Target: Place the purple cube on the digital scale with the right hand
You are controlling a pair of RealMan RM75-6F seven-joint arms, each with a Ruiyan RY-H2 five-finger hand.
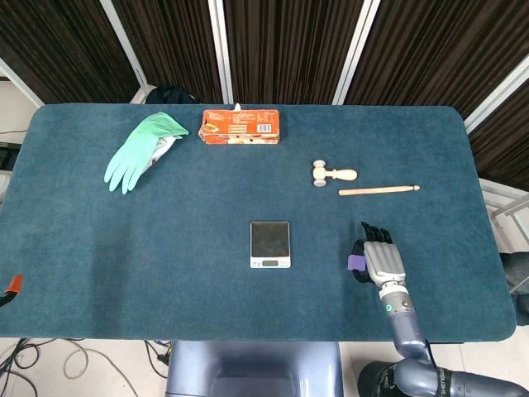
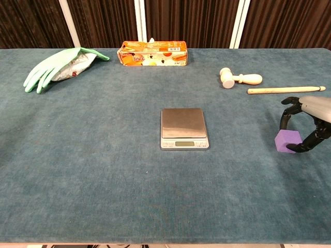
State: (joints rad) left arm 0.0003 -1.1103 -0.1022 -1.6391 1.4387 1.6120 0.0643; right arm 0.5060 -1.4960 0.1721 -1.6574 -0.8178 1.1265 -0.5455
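Observation:
The purple cube [image 1: 355, 263] [image 2: 287, 141] sits on the blue table cloth at the front right. My right hand [image 1: 383, 261] [image 2: 307, 121] arches over it from the right, its fingers on the far side and the thumb on the near right side, pinching the cube. In the head view the hand hides only part of the cube. The digital scale [image 1: 270, 243] [image 2: 184, 128], a silver plate with a small display in front, lies at the table's middle, well left of the cube, with nothing on it. Only the tip of my left hand shows, at the left edge of the head view.
A wooden mallet [image 1: 332, 174] [image 2: 239, 78] and a wooden stick [image 1: 378, 190] [image 2: 285, 90] lie behind the right hand. A green glove [image 1: 136, 151] [image 2: 54, 66] and an orange box [image 1: 240, 127] [image 2: 152, 53] lie at the back left.

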